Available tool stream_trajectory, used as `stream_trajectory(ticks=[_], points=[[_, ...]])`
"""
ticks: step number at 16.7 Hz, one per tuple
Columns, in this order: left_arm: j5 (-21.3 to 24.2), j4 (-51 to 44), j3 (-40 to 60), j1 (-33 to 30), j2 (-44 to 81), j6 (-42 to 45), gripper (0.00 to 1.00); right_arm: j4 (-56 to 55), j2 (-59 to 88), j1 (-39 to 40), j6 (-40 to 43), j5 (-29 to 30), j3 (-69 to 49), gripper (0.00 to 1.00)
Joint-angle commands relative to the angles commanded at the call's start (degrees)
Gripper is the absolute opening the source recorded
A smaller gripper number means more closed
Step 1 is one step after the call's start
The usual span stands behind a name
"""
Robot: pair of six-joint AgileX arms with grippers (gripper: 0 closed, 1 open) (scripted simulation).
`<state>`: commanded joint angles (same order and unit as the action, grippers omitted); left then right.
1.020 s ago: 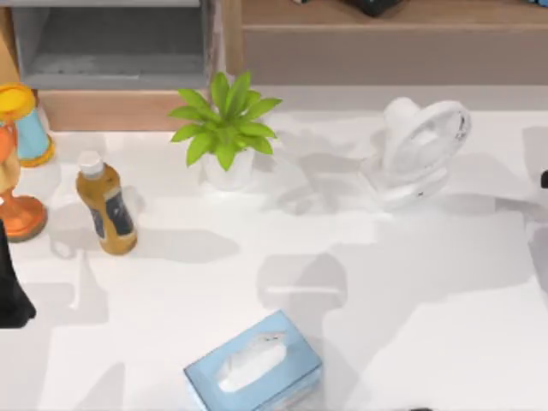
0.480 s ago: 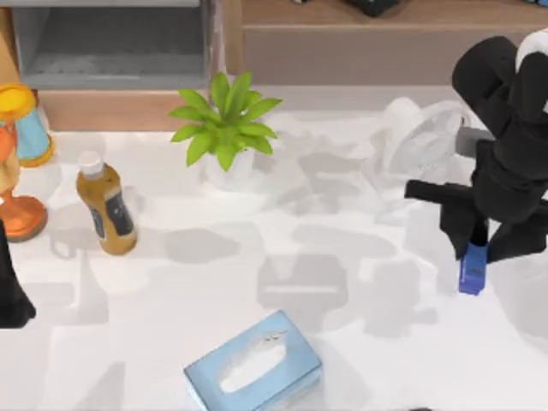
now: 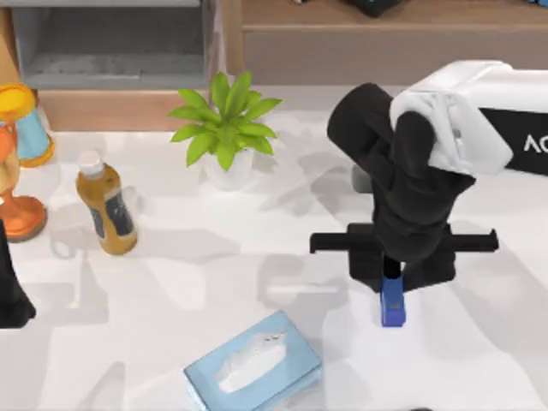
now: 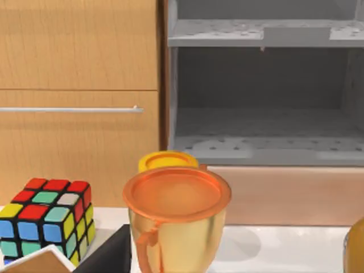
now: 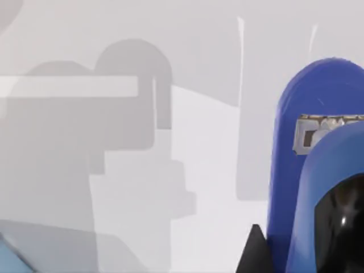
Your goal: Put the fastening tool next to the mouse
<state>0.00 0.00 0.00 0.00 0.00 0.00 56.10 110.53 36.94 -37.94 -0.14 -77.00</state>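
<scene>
The fastening tool (image 3: 394, 310) is a small bright blue oblong block hanging just above the white table, right of centre. My right gripper (image 3: 391, 289) is shut on its upper end, with the black wrist and white arm rising behind it. Seen from the right wrist, the blue tool (image 5: 296, 187) stands close up, with a pale metal mark on it and the table below. The mouse is out of view. My left arm (image 3: 10, 287) stays parked at the table's far left edge.
A pale blue tissue box (image 3: 253, 365) lies at the front, left of the tool. A potted plant (image 3: 225, 128), a brown bottle (image 3: 106, 204) and an orange trophy (image 3: 17, 201) stand to the left. A wooden cabinet (image 3: 342, 47) runs along the back. The Rubik's cube (image 4: 48, 219) sits beside the trophy.
My right arm came in from the right edge and swept left toward the middle, carrying the blue tool. It now covers the white fan. The left arm has not moved.
</scene>
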Motion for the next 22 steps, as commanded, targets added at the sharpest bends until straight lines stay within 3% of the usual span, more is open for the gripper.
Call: stream_trajectory(ticks=[22], points=[[0.00,0.00,0.00,0.00,0.00,0.00,1.00,-1.37,-0.14,1.26,1.16,-0.40,1.31,0.00]])
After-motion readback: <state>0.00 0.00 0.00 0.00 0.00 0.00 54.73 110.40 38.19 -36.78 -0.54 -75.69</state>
